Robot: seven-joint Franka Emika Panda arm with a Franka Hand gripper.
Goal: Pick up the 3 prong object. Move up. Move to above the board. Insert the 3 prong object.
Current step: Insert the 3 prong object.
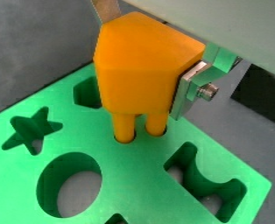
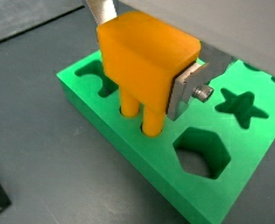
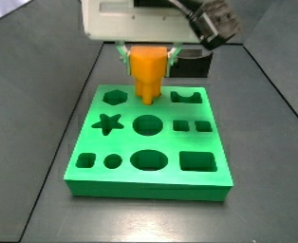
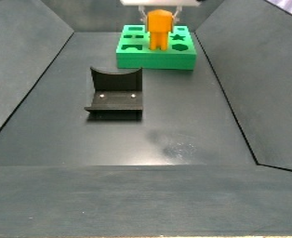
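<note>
Pincer (image 3: 149,55) is clenched on the 3 prong object (image 3: 148,74), and I hold it upright directly over the board (image 3: 114,176), at the board's far edge as seen in a side view. In both wrist views a silver finger plate (image 1: 193,85) with a bolt presses flat against one side face of the orange body (image 2: 146,61); the opposite finger is hidden behind the piece. Prong legs (image 1: 137,125) point straight down and their tips reach the board's top surface, seemingly entering small holes there, though I cannot tell how deep they sit. On the board, a star cut-out (image 1: 30,129) and a round hole (image 1: 70,184) lie near the prongs on one side, a notched cut-out (image 1: 207,179) on the other; a hexagon hole (image 2: 202,150) shows beside the prongs in a wrist view. The board rests on the dark grey counter (image 4: 174,139). Well apart from the board, toward the camera in a side view, the fixture (image 4: 113,93) stands on the counter with nothing touching it.
</note>
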